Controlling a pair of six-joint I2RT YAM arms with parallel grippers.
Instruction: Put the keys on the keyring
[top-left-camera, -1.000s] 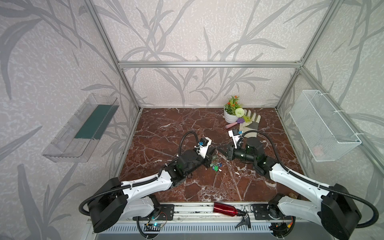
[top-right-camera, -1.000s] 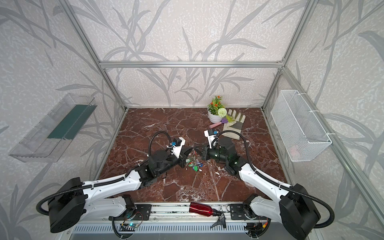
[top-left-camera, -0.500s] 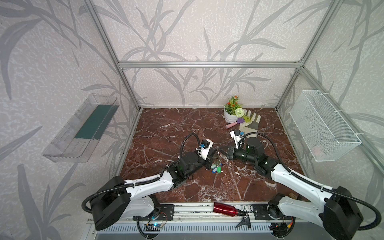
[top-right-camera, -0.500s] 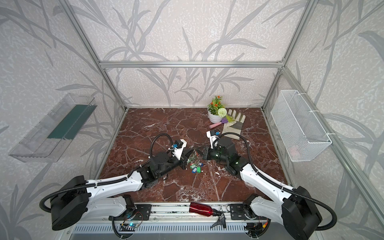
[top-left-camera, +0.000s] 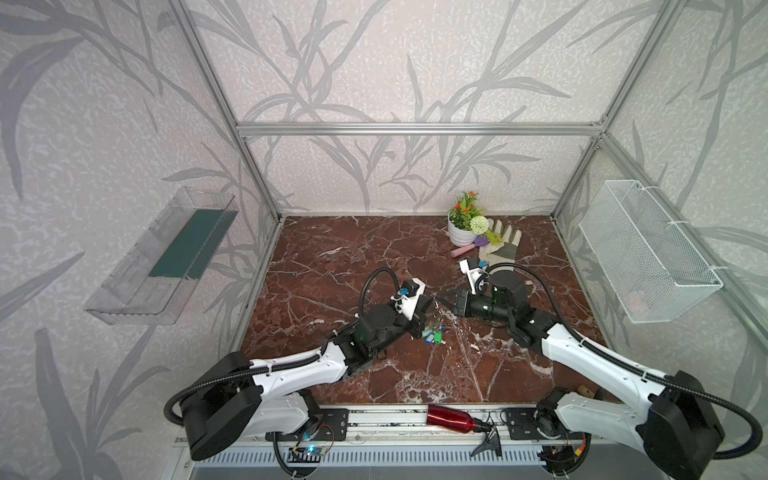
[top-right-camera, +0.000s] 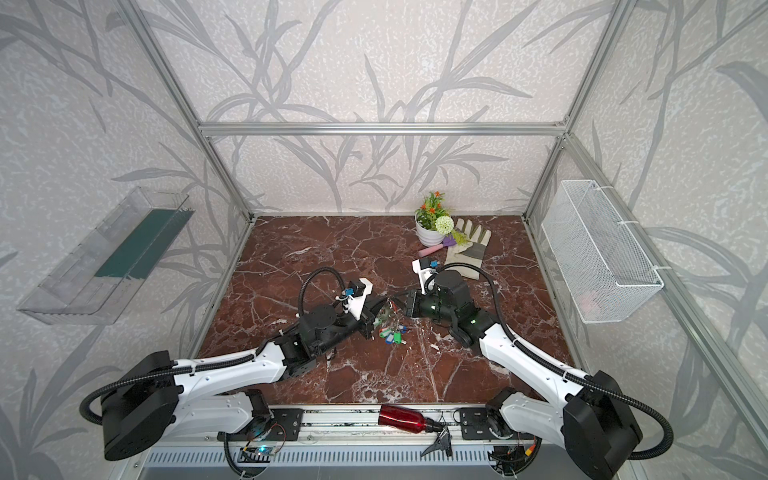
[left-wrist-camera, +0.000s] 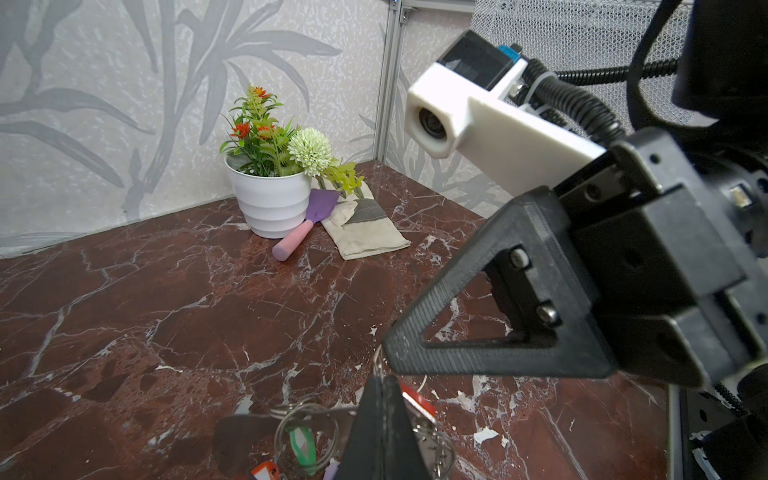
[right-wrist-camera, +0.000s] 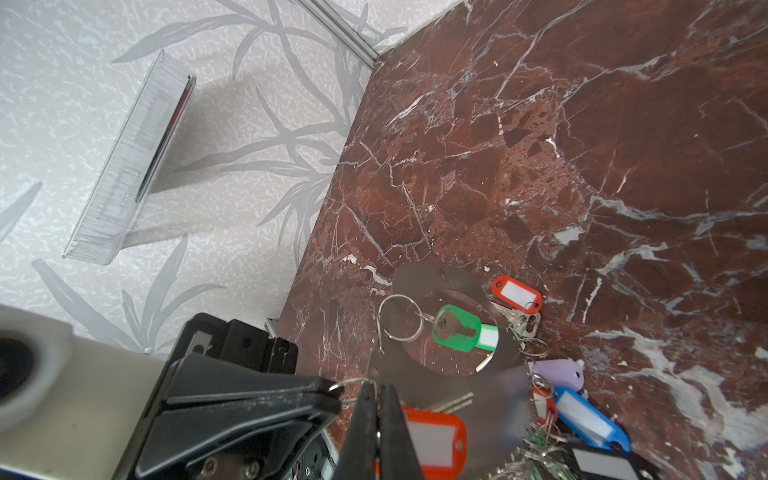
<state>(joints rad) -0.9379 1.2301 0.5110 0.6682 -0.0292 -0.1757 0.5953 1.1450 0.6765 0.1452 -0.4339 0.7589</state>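
Observation:
The keyring (right-wrist-camera: 453, 365), a flat grey plate with an oval cut-out, hangs tilted between both grippers, also seen in both top views (top-left-camera: 436, 320) (top-right-camera: 386, 311). Its coloured tags (top-left-camera: 432, 336) rest on the marble floor. A green-tagged key (right-wrist-camera: 459, 330) and an orange-red tag (right-wrist-camera: 517, 293) show near the cut-out. My left gripper (left-wrist-camera: 380, 384) is shut on a split ring at the plate's edge. Tip to tip with it, my right gripper (right-wrist-camera: 377, 392) is shut on a thin ring wire, and the red-orange tagged key (right-wrist-camera: 432, 436) hangs right behind its jaws.
A white flower pot (top-left-camera: 460, 237), a pink-handled trowel (top-left-camera: 465, 249) and a work glove (top-left-camera: 500, 245) lie at the back right. A wire basket (top-left-camera: 648, 253) hangs on the right wall, a clear shelf (top-left-camera: 166, 257) on the left. A red bottle (top-left-camera: 449, 417) lies on the front rail.
Both arms shifted only slightly. The grippers stay shut, tip to tip, at the lifted keyring.

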